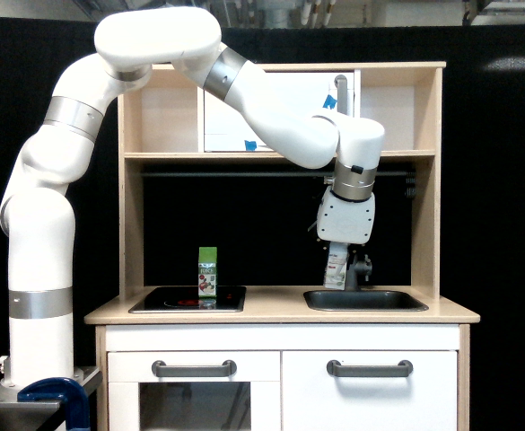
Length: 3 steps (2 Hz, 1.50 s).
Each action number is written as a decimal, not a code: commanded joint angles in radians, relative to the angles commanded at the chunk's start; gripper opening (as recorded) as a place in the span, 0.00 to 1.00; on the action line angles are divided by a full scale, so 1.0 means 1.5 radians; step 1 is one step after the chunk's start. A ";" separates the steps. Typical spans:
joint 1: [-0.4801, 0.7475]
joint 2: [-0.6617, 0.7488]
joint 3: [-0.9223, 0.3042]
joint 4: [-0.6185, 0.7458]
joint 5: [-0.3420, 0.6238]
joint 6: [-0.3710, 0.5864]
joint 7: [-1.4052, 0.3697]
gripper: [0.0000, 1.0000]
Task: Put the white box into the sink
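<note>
The white xArm7 arm (271, 112) reaches from its base at the exterior view's left across the front of the toy kitchen, its wrist pointing down over the sink end of the worktop (271, 314). The tool (338, 244) hangs just below the white wrist housing and is clenched on the top of the white box (336, 267). The box hangs straight beneath the tool, lifted clear of the worktop and tilted a little, its lower end with the reddish and dark print showing under the housing. The fingers themselves are hidden behind the housing and the carton, so how they stand on it cannot be made out.

The box is held in the air above the sink (366, 300), over the basin's edge on the exterior view's left, and does not touch it. The dark grey tap (354, 256) stands just beside the box, on the exterior view's right, partly behind it.

Well apart, toward the exterior view's left, the green juice carton (207, 272) stands upright on the black stovetop panel (188, 299). Above, the white cupboard door (280, 108) with its grey handle is partly covered by the arm.
</note>
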 joint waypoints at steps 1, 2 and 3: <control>-0.020 0.011 0.019 0.018 -0.004 0.003 0.005 1.00; -0.044 -0.088 0.044 -0.105 -0.041 -0.031 -0.010 1.00; -0.101 -0.292 0.033 -0.293 -0.136 -0.018 -0.028 1.00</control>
